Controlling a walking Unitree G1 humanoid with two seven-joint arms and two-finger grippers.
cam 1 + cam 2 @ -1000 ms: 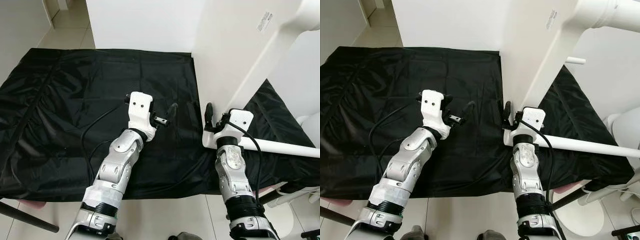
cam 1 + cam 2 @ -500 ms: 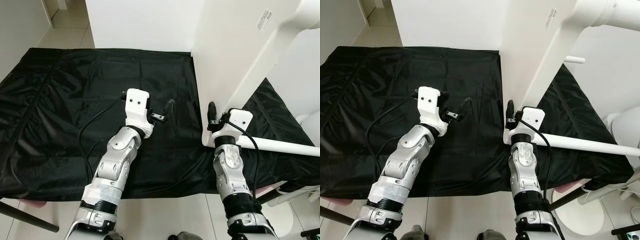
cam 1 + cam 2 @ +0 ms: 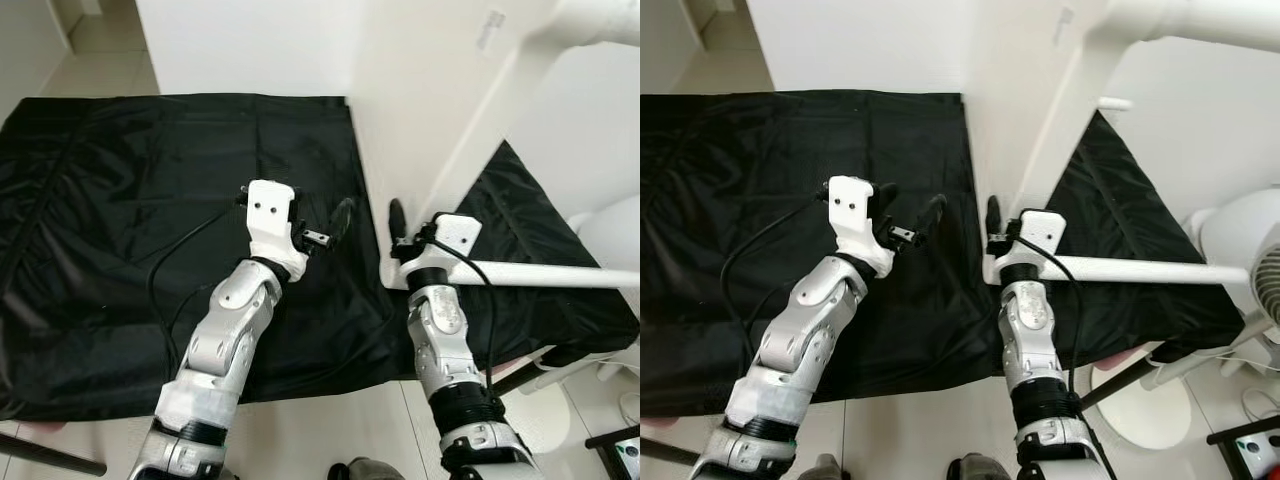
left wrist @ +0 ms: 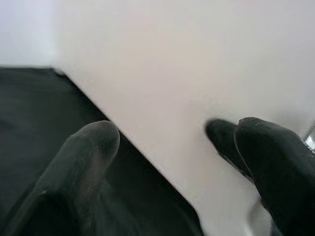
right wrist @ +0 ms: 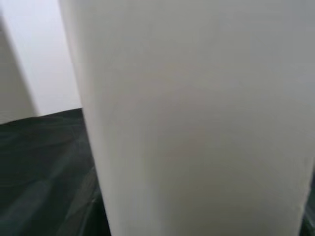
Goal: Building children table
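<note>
Table top: the white table top (image 3: 430,110) stands on its edge on the black sheet (image 3: 150,170), tilted, with one white leg (image 3: 590,15) already fitted at its upper corner.
Fitted leg: a second white table leg (image 3: 560,275) lies level across the right side, one end at the lower corner of the panel, the other reaching out past the sheet.
Right jaws: the right gripper (image 3: 397,222) sits at the leg's near end, hard against the panel's corner; whether its jaws are apart or clamped on the leg I cannot tell.
Left jaws: the left gripper (image 3: 325,225) hovers over the sheet just beside the panel's face, jaws apart and holding nothing; in the left wrist view the fingers (image 4: 83,157) frame the white face.
Tipping risk: the panel has little visible support, so a push from either arm would likely send it over.
Slip risk: the sheet looks slick and wrinkled, so the panel's lower edge could skate away under side load.
Leg risk: the long unsupported leg could swing or sag, pulling its end off the corner fitting.
</note>
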